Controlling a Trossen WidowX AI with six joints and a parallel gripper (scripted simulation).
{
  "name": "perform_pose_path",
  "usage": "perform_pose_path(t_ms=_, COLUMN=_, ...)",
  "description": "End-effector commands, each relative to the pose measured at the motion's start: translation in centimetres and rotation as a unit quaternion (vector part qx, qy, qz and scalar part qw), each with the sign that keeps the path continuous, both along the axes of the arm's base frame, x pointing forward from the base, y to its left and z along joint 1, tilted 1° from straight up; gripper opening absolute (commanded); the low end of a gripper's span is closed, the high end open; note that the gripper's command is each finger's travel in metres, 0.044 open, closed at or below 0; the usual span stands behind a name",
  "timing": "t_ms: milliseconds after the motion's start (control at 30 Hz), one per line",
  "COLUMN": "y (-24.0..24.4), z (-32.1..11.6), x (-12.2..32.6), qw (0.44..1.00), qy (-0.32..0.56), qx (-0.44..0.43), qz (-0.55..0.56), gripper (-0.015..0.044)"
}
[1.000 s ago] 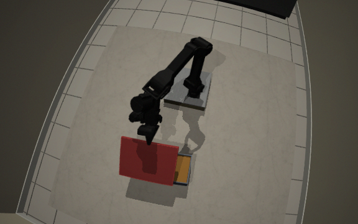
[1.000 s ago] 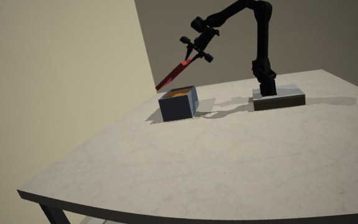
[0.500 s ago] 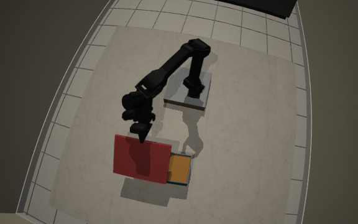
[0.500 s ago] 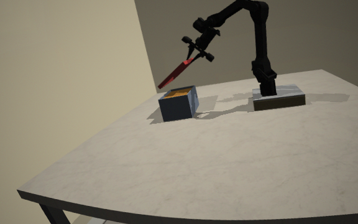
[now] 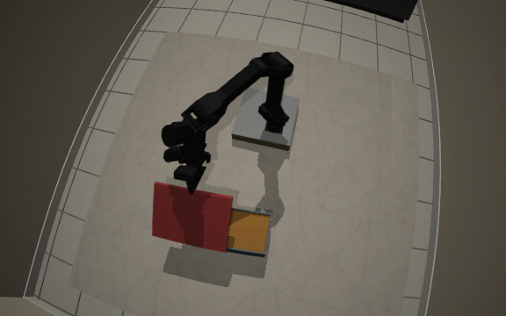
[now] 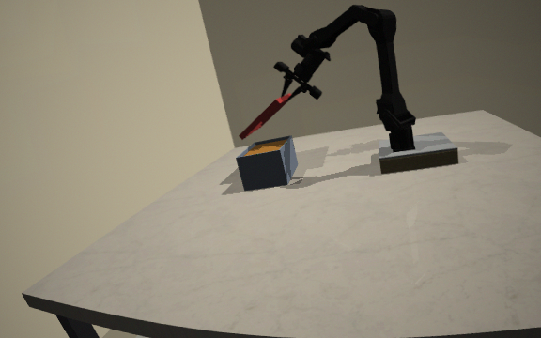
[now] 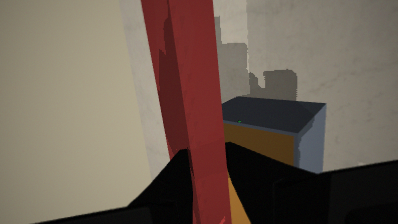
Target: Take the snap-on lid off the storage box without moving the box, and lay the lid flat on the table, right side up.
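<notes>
Lid (image 6: 265,115) is off the box and up in the air, so we've got the red panel pinched by one edge in the end effector (image 6: 285,97), fingers clamped on it. It hangs tilted, low end sloping down over the far side of the storage box (image 6: 268,162). We see the box open on the bench (image 6: 346,235), orange inside showing.
</notes>
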State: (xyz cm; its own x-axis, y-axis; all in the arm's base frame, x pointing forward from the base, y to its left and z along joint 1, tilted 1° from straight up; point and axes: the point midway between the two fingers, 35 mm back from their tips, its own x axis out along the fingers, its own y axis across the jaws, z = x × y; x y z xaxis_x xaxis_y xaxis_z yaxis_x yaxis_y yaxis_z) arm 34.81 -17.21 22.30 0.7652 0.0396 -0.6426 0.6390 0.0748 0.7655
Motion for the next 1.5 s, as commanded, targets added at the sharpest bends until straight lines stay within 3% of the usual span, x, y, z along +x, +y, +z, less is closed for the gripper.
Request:
perform_pose_path(t_ms=0, y=-0.7, z=0.5, x=0.1, qw=1.0, qy=-0.007, qx=-0.003, qz=0.003, gripper=0.0)
perform_pose_path(t_ms=1467, y=-9.5, z=0.9, x=0.1, qw=1.0, qy=-0.006, qx=-0.007, qz=0.003, gripper=0.0)
